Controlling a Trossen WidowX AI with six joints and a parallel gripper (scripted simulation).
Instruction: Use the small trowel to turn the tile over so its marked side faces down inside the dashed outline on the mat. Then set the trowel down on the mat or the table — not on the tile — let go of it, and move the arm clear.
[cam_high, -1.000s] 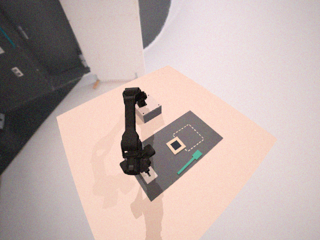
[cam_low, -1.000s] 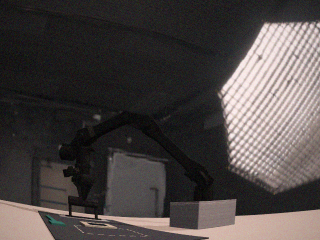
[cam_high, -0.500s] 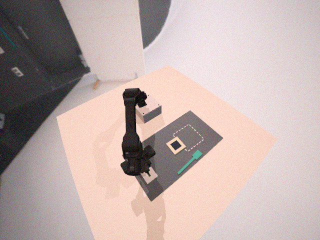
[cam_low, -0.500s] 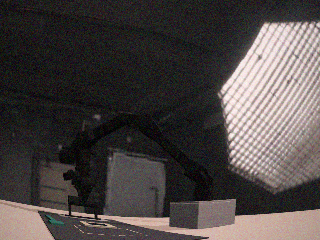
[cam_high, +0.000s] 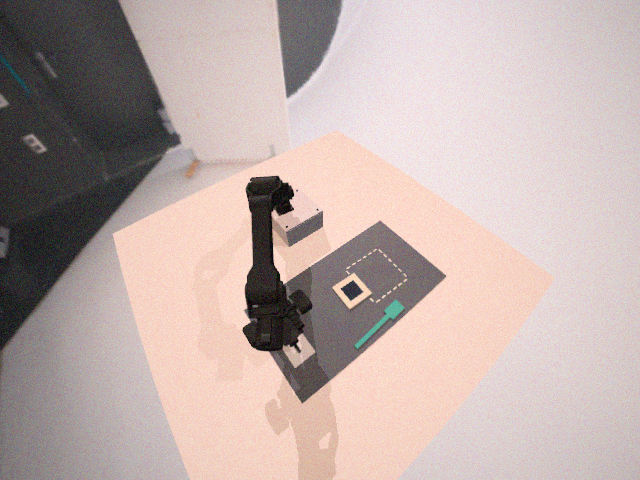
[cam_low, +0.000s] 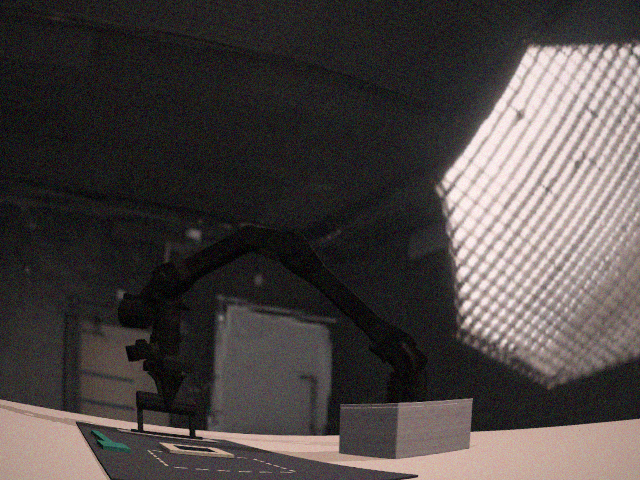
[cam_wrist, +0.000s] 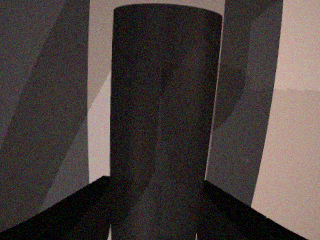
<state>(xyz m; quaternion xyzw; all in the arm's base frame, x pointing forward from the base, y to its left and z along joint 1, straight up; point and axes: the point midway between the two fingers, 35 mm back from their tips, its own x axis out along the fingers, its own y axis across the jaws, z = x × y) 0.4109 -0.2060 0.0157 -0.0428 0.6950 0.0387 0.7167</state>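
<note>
The trowel has a black bar handle (cam_high: 296, 347) (cam_low: 147, 400) (cam_wrist: 165, 100) on two posts above a pale flat plate (cam_high: 305, 357) (cam_wrist: 100, 125), which lies on the mat. My gripper (cam_low: 169, 404) (cam_wrist: 154, 190) points down with a fingertip against each side of the handle, shut on it. The arm hides much of the trowel in the top view. The tile (cam_high: 353, 290) (cam_low: 196, 450) lies flat, its dark square mark up. It covers part of the near-left side of the dashed outline (cam_high: 406, 278) (cam_low: 166, 465) and sits mostly outside it.
A green flat-bladed tool (cam_high: 394, 309) (cam_low: 105, 441) lies on the dark mat (cam_high: 330, 330) (cam_low: 124, 467), to the near right of the tile. The grey box (cam_high: 306, 227) (cam_low: 405, 428) stands at the arm's base. The peach table (cam_high: 465, 310) surrounds the mat.
</note>
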